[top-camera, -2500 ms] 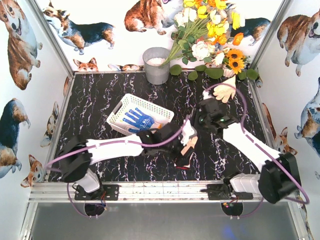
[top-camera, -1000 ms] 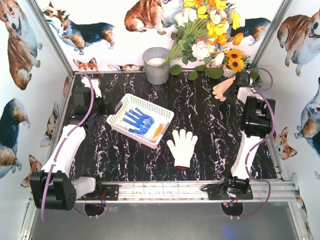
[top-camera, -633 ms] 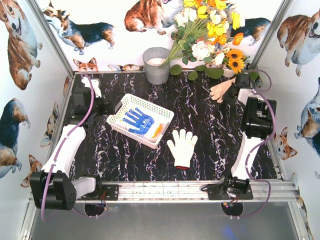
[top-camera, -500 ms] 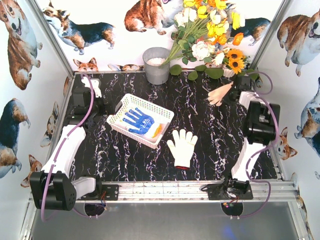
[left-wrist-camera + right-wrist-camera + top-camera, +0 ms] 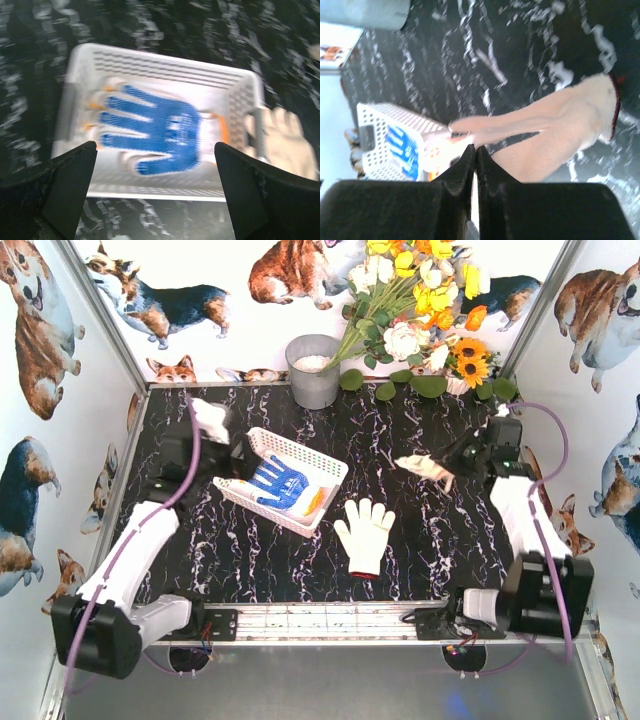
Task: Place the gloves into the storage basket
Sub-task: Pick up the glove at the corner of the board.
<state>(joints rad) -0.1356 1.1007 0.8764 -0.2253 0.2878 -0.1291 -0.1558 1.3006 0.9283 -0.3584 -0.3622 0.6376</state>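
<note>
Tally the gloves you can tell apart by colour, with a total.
Blue-and-white glove: 1
Cream glove on the table: 1
Beige glove in the right end effector: 1
Total: 3. Pale orange-trimmed fabric under the blue one in the storage basket cannot be counted.

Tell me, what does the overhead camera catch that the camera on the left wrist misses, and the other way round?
Only the overhead view shows the grey metal bucket, the bunch of yellow and white flowers and the right arm holding a pale beige knit glove. Only the left wrist view looks out between the left arm's two dark fingers, spread wide. Both show the white plastic lattice basket with the blue-and-white glove inside, and the cream knit glove lying beside it on the black marbled table.
</note>
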